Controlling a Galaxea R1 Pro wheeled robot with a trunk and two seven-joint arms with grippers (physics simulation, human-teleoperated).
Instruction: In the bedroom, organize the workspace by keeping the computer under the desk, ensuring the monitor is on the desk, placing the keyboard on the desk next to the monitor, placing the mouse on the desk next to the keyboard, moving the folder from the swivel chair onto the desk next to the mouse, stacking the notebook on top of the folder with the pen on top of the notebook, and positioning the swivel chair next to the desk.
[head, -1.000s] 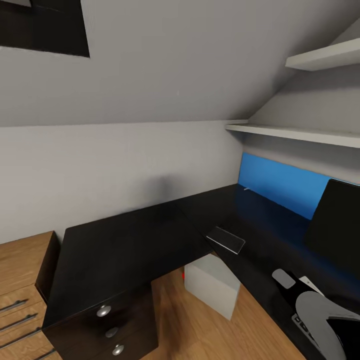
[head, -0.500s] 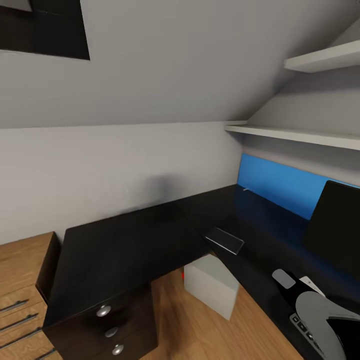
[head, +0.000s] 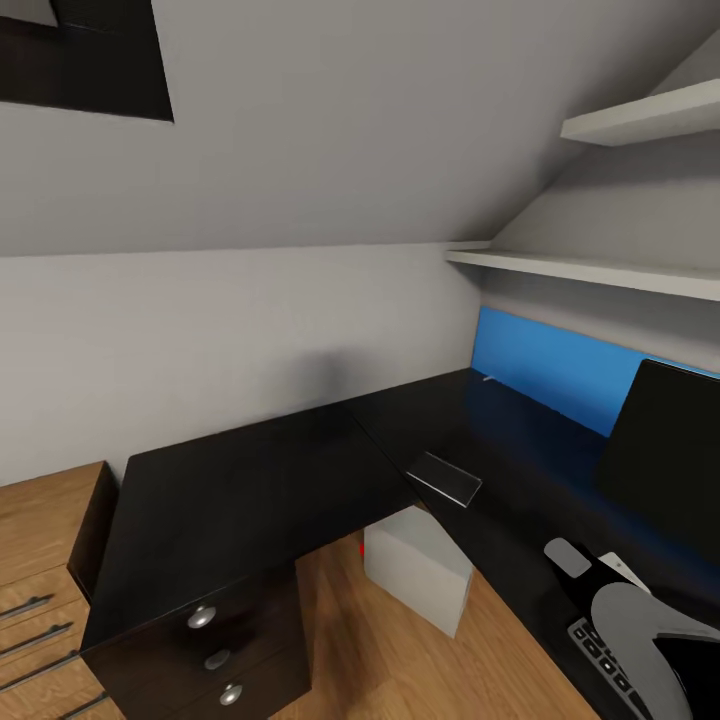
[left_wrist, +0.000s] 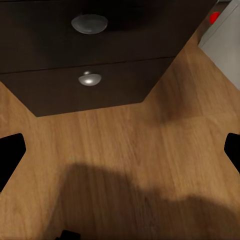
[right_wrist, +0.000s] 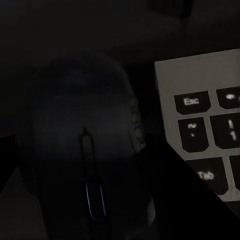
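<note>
The black L-shaped desk (head: 250, 490) runs along the sloping wall. The grey computer (head: 415, 570) stands under it. The monitor (head: 665, 455) stands on the desk's right wing, with the keyboard (head: 600, 655) in front of it beneath my right arm (head: 640, 640). The thin black notebook (head: 445, 478) lies at the inner corner, and the white pen (head: 490, 378) lies further back. My right gripper (right_wrist: 120, 155) is closed on the dark mouse (right_wrist: 85, 165), which lies beside the keyboard (right_wrist: 205, 125). My left gripper (left_wrist: 120, 150) is open above the floor. The folder and swivel chair are out of view.
Black drawers with silver knobs (head: 215, 660) (left_wrist: 90, 22) sit under the desk's left end. A wooden drawer chest (head: 40, 560) stands beside them. White shelves (head: 590, 265) and a blue back panel (head: 545, 365) are above the right wing. Wood floor (left_wrist: 125, 150) lies in front.
The whole view has shifted slightly left, so the camera has turned a little right. More of the keyboard and monitor now show. The things on the desk have not moved.
</note>
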